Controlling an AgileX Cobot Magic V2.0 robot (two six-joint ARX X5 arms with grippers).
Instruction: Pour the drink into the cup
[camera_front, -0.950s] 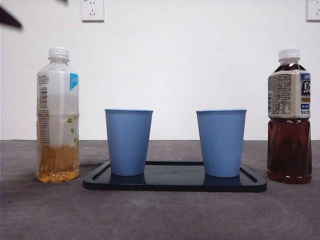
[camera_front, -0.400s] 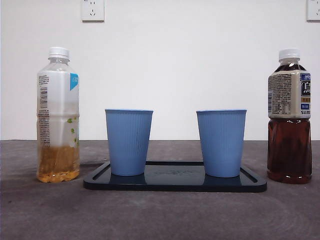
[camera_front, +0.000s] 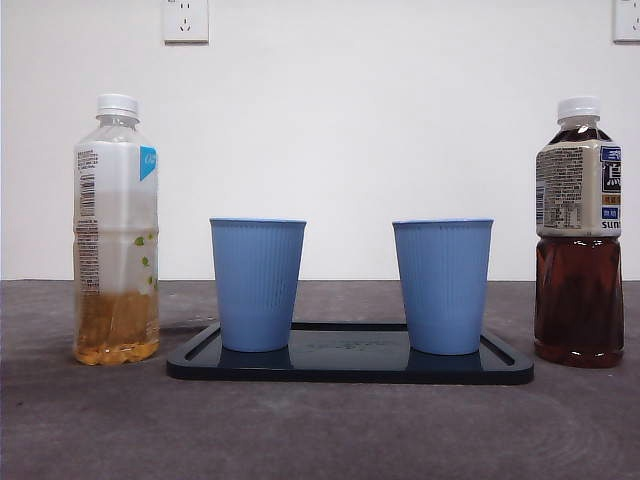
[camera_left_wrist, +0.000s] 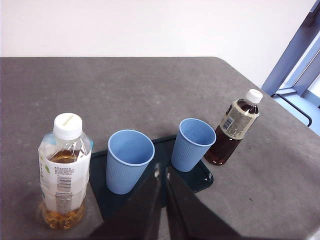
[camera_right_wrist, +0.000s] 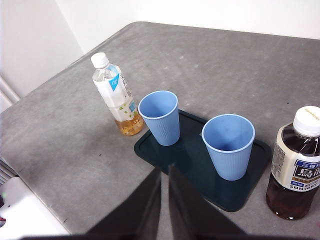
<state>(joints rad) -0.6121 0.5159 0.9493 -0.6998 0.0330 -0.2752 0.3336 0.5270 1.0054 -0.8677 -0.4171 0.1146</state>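
Two blue ribbed cups stand upright on a dark tray (camera_front: 350, 362): the left cup (camera_front: 257, 284) and the right cup (camera_front: 441, 286). A clear bottle of pale tea (camera_front: 116, 232) with a white cap stands left of the tray. A bottle of dark tea (camera_front: 579, 236), also capped, stands to the right. No arm shows in the front view. My left gripper (camera_left_wrist: 161, 171) hangs high above the near side of the tray (camera_left_wrist: 202, 178), jaws shut and holding nothing. My right gripper (camera_right_wrist: 164, 172) is also raised and shut, empty, with both cups (camera_right_wrist: 161, 117) (camera_right_wrist: 229, 145) ahead of it.
The grey table (camera_front: 320, 430) ends at a white wall with outlets (camera_front: 185, 18). In the right wrist view the table's edge (camera_right_wrist: 35, 187) runs near the pale tea bottle (camera_right_wrist: 117, 97). The left wrist view shows the table's far corner beyond the dark tea bottle (camera_left_wrist: 234, 127).
A black arm tip that showed at the top left corner of the front view one second ago has left the picture. Bottles, cups and tray have not moved.
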